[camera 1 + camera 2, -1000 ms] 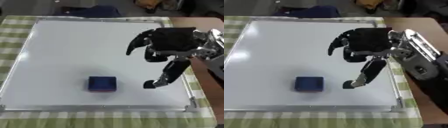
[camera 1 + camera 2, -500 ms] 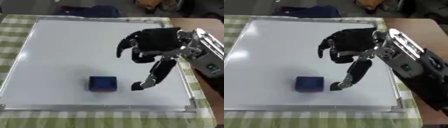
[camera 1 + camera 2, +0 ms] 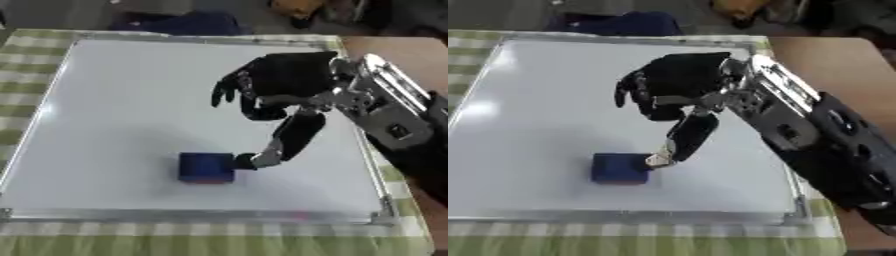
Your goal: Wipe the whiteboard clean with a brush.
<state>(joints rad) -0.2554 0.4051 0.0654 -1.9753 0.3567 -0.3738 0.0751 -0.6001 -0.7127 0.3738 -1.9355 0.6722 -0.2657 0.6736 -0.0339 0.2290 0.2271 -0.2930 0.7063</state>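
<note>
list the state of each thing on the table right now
white metal-framed whiteboard: lying flat on the green checked cloth, no marks visible on its surface
blue block-shaped brush: resting flat on the whiteboard near its front edge, not lifted
right hand: above the whiteboard, fingers curled downward, thumb tip above the brush's right end, not yet gripping it
left hand: not in view

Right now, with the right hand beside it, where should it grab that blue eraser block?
Take the blue eraser block across its front and back side faces, coming down from above. It lies flat on the whiteboard, so only top and sides are free. The right hand has its thumb still above the block; its fingers are spread above.
</note>
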